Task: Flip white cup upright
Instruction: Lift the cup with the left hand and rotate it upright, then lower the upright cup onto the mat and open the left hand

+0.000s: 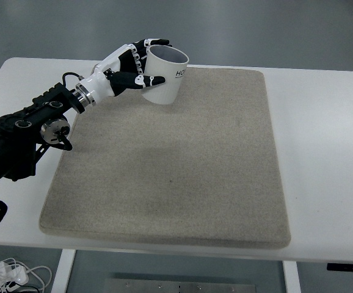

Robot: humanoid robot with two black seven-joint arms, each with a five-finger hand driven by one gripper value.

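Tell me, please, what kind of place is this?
Probably a robot test lab. A white table stands on a grey floor, it carries only a beige mat, and the left hand grips a white cup.

Mat (176,165): beige-grey, rectangular, coarse texture, rounded corners; lies flat on the table, covering most of its middle; its near edge sits close to the table's front edge.
Table (323,152): white top, rounded far corners; bare margins left and right of the mat.
Table legs (292,278): white, seen below the front edge.
Cables (11,274): white, loosely bundled, lower left corner on the floor.
Floor (256,30): grey, smooth.
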